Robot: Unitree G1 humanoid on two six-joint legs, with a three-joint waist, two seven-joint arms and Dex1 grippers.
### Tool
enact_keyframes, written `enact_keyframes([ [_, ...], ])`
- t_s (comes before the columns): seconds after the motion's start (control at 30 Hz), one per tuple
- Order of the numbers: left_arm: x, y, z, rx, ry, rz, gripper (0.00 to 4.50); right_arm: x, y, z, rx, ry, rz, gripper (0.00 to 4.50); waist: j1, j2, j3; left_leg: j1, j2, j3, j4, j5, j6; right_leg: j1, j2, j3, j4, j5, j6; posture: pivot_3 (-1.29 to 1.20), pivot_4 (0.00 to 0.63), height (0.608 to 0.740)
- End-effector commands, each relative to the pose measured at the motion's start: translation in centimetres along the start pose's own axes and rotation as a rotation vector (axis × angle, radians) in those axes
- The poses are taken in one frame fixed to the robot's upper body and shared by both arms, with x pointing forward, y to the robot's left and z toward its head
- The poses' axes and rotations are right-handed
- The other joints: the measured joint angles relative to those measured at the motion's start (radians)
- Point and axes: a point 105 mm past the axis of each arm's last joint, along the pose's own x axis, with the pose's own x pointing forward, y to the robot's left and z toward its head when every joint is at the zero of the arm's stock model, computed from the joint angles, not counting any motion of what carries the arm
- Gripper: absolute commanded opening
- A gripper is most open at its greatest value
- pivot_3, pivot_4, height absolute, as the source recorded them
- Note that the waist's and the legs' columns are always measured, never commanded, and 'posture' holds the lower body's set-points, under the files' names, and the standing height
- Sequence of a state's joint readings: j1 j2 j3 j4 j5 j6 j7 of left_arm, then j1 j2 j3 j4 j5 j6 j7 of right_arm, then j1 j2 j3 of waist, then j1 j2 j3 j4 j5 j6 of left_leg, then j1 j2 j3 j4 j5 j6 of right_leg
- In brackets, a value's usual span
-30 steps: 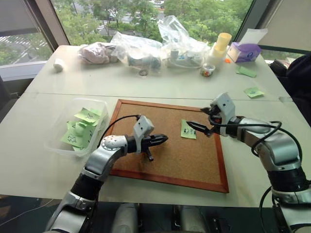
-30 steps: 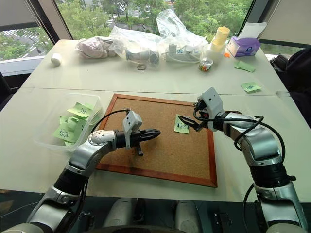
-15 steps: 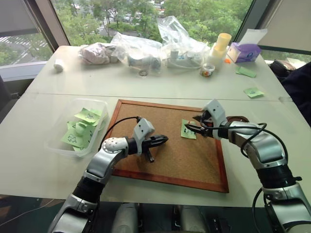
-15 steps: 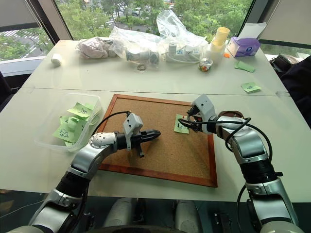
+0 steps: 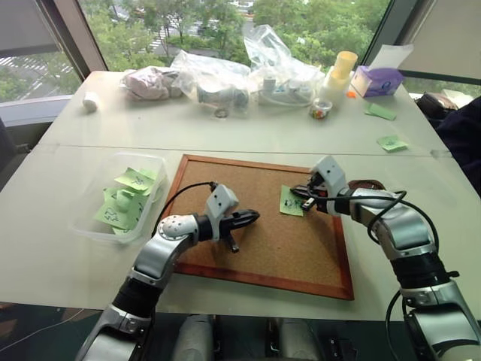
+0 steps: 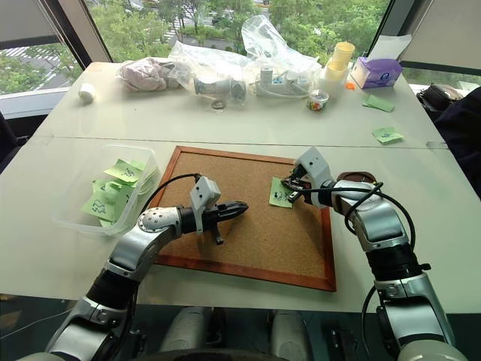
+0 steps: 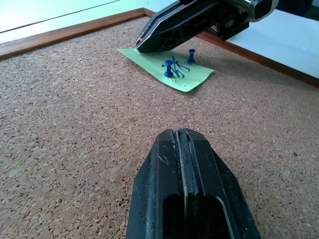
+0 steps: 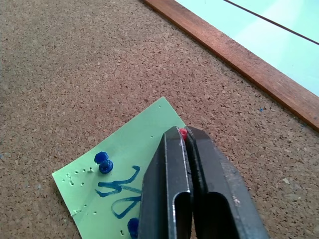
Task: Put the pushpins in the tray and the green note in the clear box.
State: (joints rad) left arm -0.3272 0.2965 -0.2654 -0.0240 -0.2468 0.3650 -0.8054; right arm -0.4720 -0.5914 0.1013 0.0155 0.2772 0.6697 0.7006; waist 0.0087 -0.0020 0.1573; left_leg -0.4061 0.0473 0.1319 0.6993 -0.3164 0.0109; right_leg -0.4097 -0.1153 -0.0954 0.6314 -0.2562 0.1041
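Two blue pushpins (image 8: 103,162) in scribbled green note (image 8: 99,191), right jaws pinching red pushpin (image 8: 183,133), left jaws clenched.

green note (image 8: 112,186): flat on corkboard, blue scribble | pushpins (image 8: 103,162): two blue upright, one red

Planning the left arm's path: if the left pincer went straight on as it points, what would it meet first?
Probably the green note pinned on the cork board, with the right pincer over its far edge; depth is uncertain.
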Motion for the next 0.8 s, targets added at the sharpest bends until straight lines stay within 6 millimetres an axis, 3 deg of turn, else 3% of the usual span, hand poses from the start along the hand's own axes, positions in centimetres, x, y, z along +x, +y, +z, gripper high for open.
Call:
enact_keyframes([
  [0.03,-0.1,-0.7,-1.8,-0.041,0.063,-0.026,0.00,-0.5,0.0,2.2,-0.045,-0.072,-0.010,0.03,-0.001,0.000,0.000,0.000,0.000,0.000,0.000,0.000,0.000,0.000,0.000,0.000,0.000,0.000,0.000,0.00,0.150,0.740],
  [0.27,-0.1,-0.9,-2.8,-0.081,0.103,-0.034,0.00,-3.1,-1.0,4.8,-0.060,-0.144,-0.084,0.03,-0.002,0.001,0.000,0.000,0.000,0.000,0.000,0.000,0.000,0.000,0.000,0.000,0.000,0.000,0.000,0.00,0.150,0.740],
  [0.37,0.0,-0.9,-2.9,-0.091,0.107,-0.034,0.00,-4.1,-1.7,5.0,-0.036,-0.160,-0.120,0.03,-0.001,0.001,-0.002,0.000,0.000,-0.001,0.000,0.000,0.000,0.000,0.000,0.000,0.000,0.000,0.000,0.00,0.150,0.740],
  [0.57,0.1,-1.3,-2.9,-0.094,0.104,-0.040,0.00,-7.1,-4.8,3.6,0.013,-0.139,-0.273,0.03,0.000,0.004,-0.004,0.001,0.000,-0.001,-0.001,0.000,0.000,0.000,0.000,0.000,0.000,0.000,0.000,0.00,0.150,0.740],
  [0.67,0.1,-1.3,-2.9,-0.090,0.101,-0.042,0.00,-9.2,-6.7,2.3,0.058,-0.118,-0.364,0.03,0.002,0.005,-0.004,0.001,0.000,-0.001,-0.001,0.000,0.001,0.000,-0.001,0.000,0.000,0.000,0.000,0.00,0.150,0.740],
  [0.8,0.2,-1.4,-2.8,-0.089,0.097,-0.049,0.00,-10.5,-8.0,-0.2,0.109,-0.073,-0.425,0.03,0.002,0.006,-0.005,0.001,0.000,0.000,-0.001,0.000,0.001,0.001,-0.001,0.000,0.000,0.000,0.000,0.00,0.150,0.740],
])
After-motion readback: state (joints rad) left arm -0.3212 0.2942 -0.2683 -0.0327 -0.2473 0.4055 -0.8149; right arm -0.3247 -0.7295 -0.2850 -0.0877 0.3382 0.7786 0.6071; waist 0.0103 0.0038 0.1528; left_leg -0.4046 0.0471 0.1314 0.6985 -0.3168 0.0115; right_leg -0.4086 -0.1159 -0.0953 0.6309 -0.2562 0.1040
